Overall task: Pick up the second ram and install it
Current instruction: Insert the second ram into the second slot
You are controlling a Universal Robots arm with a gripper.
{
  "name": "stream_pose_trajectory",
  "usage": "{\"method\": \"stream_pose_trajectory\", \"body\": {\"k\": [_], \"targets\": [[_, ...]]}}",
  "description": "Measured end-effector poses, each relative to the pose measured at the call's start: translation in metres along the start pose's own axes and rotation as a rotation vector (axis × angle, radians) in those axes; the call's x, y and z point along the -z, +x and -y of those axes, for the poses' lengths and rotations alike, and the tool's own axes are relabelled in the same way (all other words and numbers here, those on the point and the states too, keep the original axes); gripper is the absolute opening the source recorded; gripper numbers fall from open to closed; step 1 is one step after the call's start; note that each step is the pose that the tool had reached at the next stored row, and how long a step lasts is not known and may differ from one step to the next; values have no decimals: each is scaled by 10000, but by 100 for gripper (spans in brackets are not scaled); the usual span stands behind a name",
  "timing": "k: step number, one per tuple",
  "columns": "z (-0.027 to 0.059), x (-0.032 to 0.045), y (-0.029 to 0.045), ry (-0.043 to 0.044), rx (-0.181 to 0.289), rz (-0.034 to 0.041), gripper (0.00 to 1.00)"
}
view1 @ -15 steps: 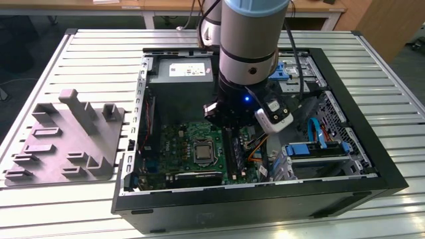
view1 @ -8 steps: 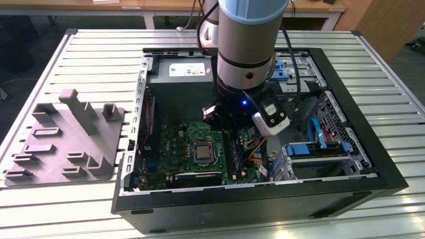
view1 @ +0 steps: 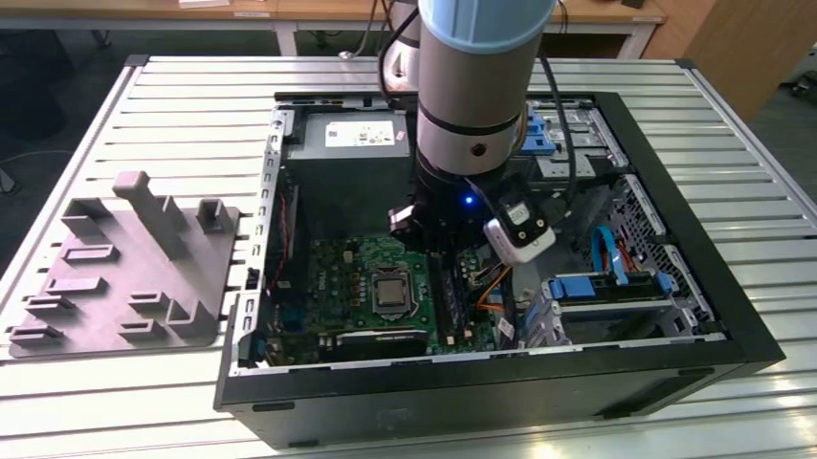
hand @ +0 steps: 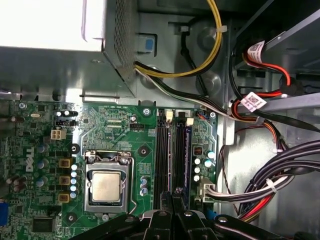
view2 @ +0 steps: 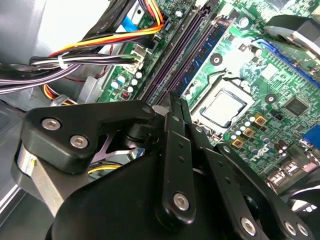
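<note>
The second ram [hand: 182,155] stands upright on edge along one edge of the motherboard [hand: 115,130], with the fingers [view2: 173,107] closed on it.

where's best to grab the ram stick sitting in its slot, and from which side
Take the ram stick by its exposed top edge near mid-length, pinching the two flat faces, coming straight down onto the motherboard. It stands on edge in its slot with an empty slot close alongside, so probably only the top is reachable.
</note>
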State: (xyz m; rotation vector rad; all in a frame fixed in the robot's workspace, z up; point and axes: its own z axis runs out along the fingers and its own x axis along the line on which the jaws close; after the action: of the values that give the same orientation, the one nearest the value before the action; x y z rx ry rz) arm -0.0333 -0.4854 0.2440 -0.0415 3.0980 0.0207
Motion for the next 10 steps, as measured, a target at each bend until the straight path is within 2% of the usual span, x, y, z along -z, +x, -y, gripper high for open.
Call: {"method": "stream_pose_trajectory", "body": {"k": [4, 10], "targets": [[0, -24, 15, -80, -4, 2, 12], [0, -82, 33, -126, -9, 4, 12]]}}
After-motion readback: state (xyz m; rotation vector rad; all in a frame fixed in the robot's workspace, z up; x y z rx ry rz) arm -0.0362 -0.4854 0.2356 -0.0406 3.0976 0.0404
